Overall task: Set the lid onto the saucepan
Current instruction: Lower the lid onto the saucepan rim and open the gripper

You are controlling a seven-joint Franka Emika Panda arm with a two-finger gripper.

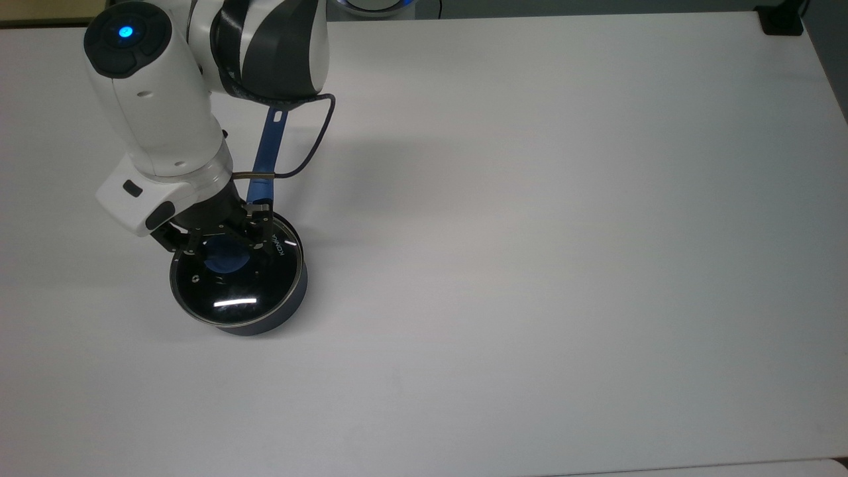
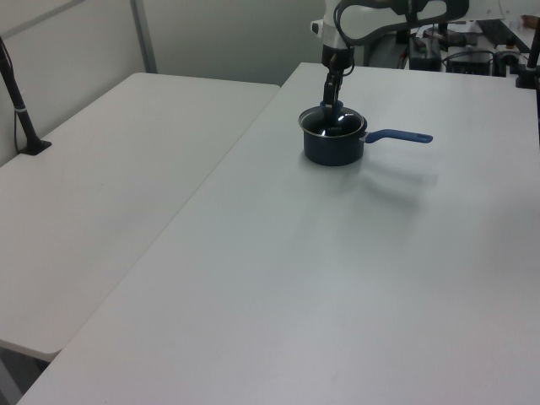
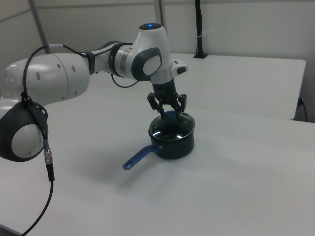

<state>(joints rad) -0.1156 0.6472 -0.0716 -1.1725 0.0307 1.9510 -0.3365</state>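
Note:
The saucepan (image 1: 281, 317) stands at the top view's lower left, its long blue handle (image 1: 268, 152) running up under the arm. The glass lid (image 1: 235, 295) lies across its mouth, a little off-centre. My gripper (image 1: 224, 248) comes down from above and is shut on the lid's blue knob (image 1: 222, 262), one finger on each side. The right view shows the gripper (image 3: 168, 115) over the lid (image 3: 170, 129), which lies on the saucepan (image 3: 178, 146). The left view shows the saucepan (image 2: 333, 150) beneath the gripper (image 2: 332, 108).
The white table (image 1: 530, 232) stretches wide and bare to the top view's right. A black cable (image 1: 319, 139) loops off the wrist. A black mount (image 1: 780, 20) sits at the far right corner. A second table (image 2: 101, 169) with a black post (image 2: 17, 101) adjoins at the left view's left.

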